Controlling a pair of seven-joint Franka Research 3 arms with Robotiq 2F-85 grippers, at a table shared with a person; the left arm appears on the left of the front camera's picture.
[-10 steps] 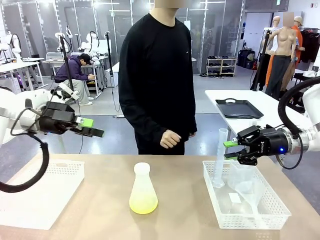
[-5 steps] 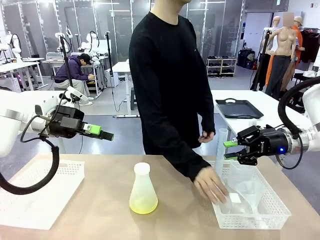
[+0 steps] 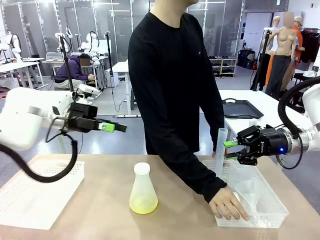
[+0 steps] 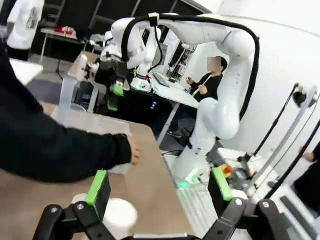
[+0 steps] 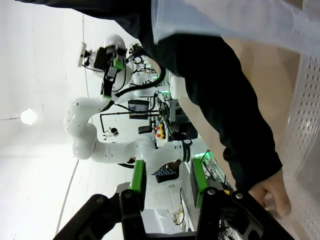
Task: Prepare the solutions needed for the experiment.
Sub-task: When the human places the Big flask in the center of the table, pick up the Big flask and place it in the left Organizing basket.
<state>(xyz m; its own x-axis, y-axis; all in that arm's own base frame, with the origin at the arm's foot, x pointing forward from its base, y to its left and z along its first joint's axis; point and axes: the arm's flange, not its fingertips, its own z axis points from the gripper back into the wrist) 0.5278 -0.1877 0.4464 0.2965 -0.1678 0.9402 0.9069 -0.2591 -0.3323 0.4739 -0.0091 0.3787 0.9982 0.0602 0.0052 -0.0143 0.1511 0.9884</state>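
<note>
L gripper (image 3: 122, 128) – empty; conical flask (image 3: 143, 185), yellow-green soln (image 3: 143, 204)

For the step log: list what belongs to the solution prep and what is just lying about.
In the job: flask, its yellow-green solution, graduated cylinder, right basket, person's hand.
Lying about: left white basket, far black tray.

Flask (image 3: 143, 187) of yellow-green solution (image 3: 143, 204) mid-table, person's hand (image 3: 228, 204) inside white basket (image 3: 260, 220) at right

Left arm (image 3: 25, 117) and right arm (image 3: 311, 105) white, glossy, rounded; black cables (image 3: 74, 155) loop; left claw (image 3: 118, 128) and right claw (image 3: 229, 150) black, green pads (image 3: 107, 127); person's top (image 3: 165, 75) black, long-sleeved.
</note>
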